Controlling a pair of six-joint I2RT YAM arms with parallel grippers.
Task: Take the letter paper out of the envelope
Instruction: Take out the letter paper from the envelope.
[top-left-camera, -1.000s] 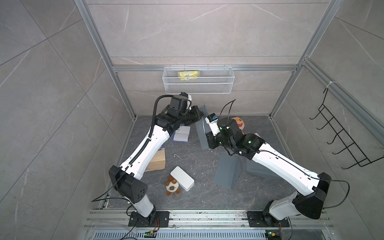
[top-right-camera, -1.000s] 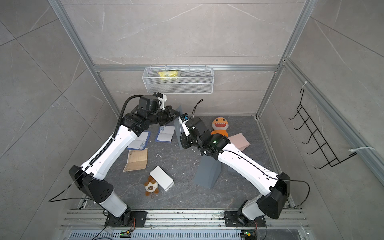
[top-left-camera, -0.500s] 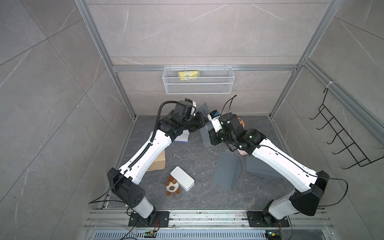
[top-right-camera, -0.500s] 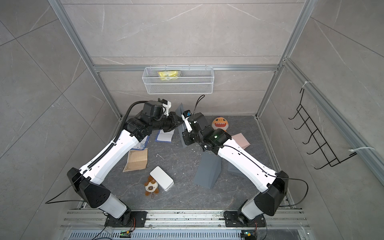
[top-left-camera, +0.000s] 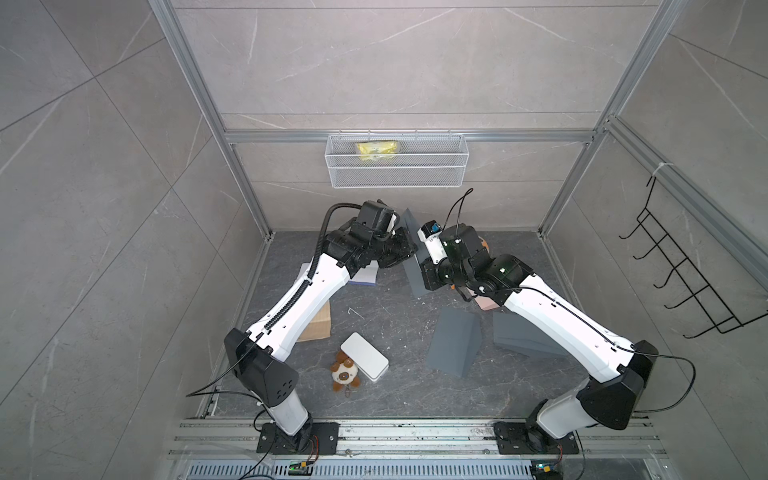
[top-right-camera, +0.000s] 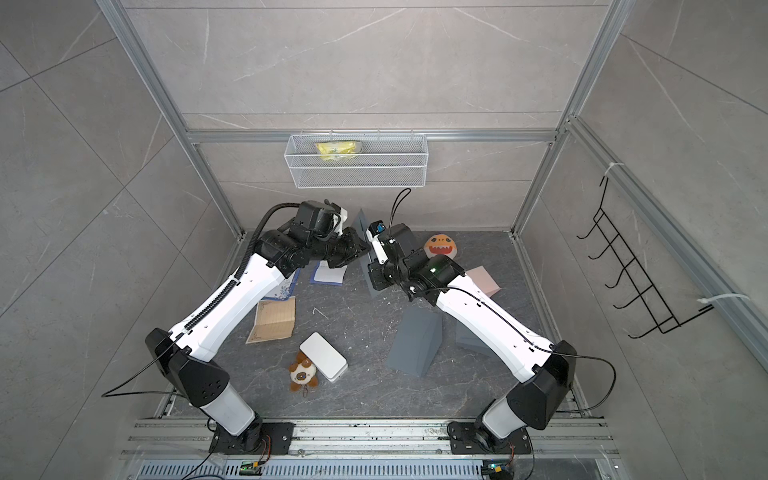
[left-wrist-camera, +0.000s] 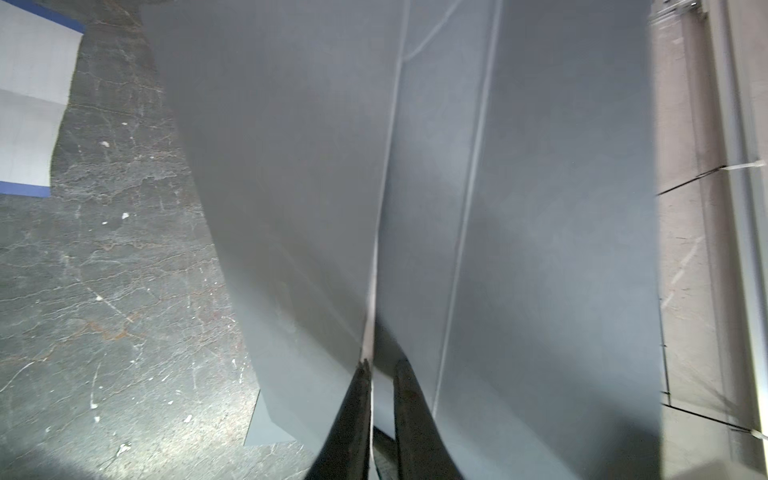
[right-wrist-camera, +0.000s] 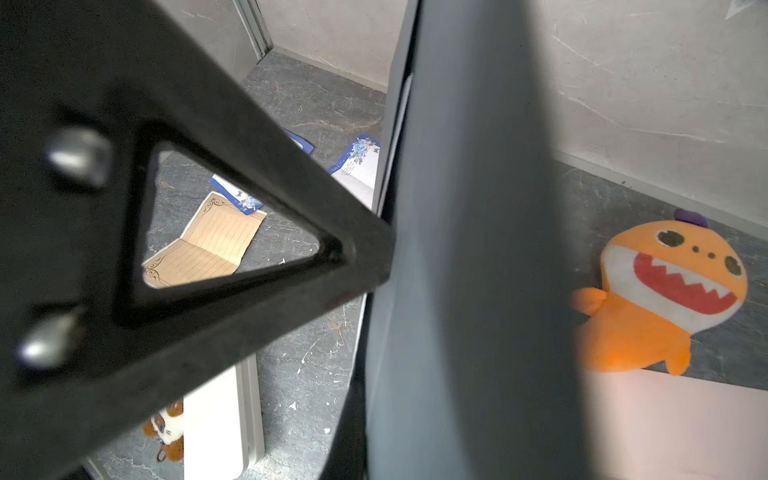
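Note:
A grey envelope (top-left-camera: 417, 277) (top-right-camera: 360, 222) stands on edge in the air at the back middle, between my two arms. My right gripper (top-left-camera: 424, 266) (right-wrist-camera: 386, 266) is shut on its side; one black finger (right-wrist-camera: 249, 249) presses the grey wall (right-wrist-camera: 465, 249), and the other finger is hidden behind it. My left gripper (top-left-camera: 409, 251) (left-wrist-camera: 382, 368) reaches in from the other side. Its jaws stand a narrow gap apart, astride a thin pale edge of the envelope (left-wrist-camera: 291, 166). That edge lies against one finger (left-wrist-camera: 357, 399). The letter paper is hidden.
On the dark floor lie two more grey envelopes (top-left-camera: 453, 345) (top-left-camera: 523, 336), a pink envelope (top-right-camera: 482, 280), a tan lined sheet (top-right-camera: 272, 320), a blue-bordered sheet (top-right-camera: 328, 276), a white box (top-left-camera: 365, 361), a brown plush (top-left-camera: 344, 376) and an orange plush (top-right-camera: 441, 245). A wire basket (top-left-camera: 397, 166) hangs on the back wall.
My left arm has reached further right, bringing its gripper onto the envelope's edge. My right arm has held the envelope nearly still.

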